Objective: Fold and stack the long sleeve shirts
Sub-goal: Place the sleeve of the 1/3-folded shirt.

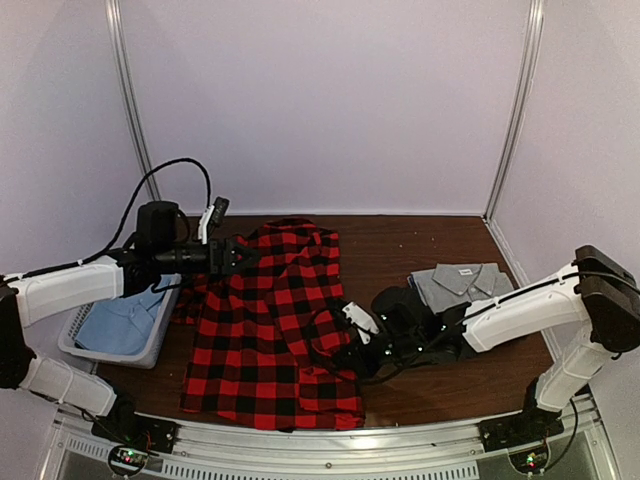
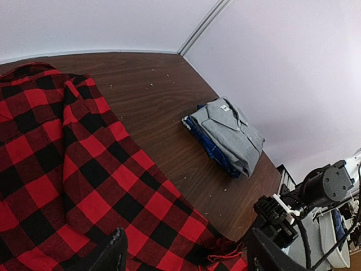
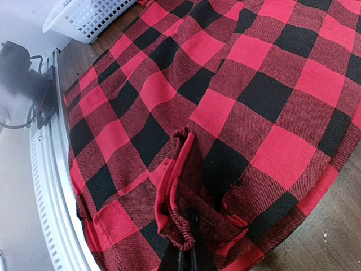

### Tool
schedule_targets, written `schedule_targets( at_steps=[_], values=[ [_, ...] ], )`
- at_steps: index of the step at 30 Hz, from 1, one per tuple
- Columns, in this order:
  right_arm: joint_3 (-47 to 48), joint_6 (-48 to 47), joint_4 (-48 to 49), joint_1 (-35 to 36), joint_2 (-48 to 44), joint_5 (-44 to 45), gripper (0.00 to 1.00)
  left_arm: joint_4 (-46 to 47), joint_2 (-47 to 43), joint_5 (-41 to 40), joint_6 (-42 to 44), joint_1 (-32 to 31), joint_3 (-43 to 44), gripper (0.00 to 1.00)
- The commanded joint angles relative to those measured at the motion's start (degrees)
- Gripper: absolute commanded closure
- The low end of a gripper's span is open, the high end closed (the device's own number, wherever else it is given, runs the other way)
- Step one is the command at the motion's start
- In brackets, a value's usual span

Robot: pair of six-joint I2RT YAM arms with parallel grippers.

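Observation:
The red-and-black check flannel shirt (image 1: 265, 320) lies spread flat on the brown table, mid-left. My left gripper (image 1: 235, 255) hovers open over its upper left part; in the left wrist view the fingers (image 2: 115, 251) stand wide apart above the check cloth (image 2: 56, 158), holding nothing. My right gripper (image 1: 348, 358) is low at the flannel's right edge. In the right wrist view it (image 3: 189, 257) is shut on a bunched fold of the flannel's edge (image 3: 186, 192). The grey collared shirt (image 1: 462, 283) lies folded at the right (image 2: 231, 127).
A white basket (image 1: 160, 340) holding a light blue garment (image 1: 120, 325) stands at the left edge. A folded blue garment (image 2: 206, 135) lies under the grey shirt. A metal rail (image 1: 330, 440) runs along the table's near edge. White walls enclose the table.

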Motion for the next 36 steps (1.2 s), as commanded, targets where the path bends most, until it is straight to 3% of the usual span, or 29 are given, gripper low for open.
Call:
schedule_targets(
  at_steps=[1,20,24,26,29,36],
  values=[
    [-1.21,0.92,0.9,0.43,-2.25,-0.84,1.0,3.59,0.58,0.62,-0.41,-0.34,-0.12,0.26],
    [-3.56,3.34,3.11,1.15,-2.41,-1.73,0.97,3.46,1.18,0.69,-0.59,-0.43,-0.82,0.23],
    [-4.02,3.92,2.3,1.13,-3.72,-0.79,0.77,3.53,1.05,0.29,-0.72,-0.44,-1.15,0.17],
    [-3.9,4.34,1.8,1.15,-5.04,-0.35,0.67,3.38,1.04,0.01,-0.65,-0.43,-1.2,0.03],
    [-2.83,4.41,0.54,1.13,-8.11,0.79,0.5,3.53,0.8,-0.22,-0.59,-0.5,-1.24,0.02],
    [3.11,4.15,-3.3,1.13,-8.35,2.49,0.45,3.58,0.06,-1.58,-0.48,-0.52,-1.36,0.02]
  ],
)
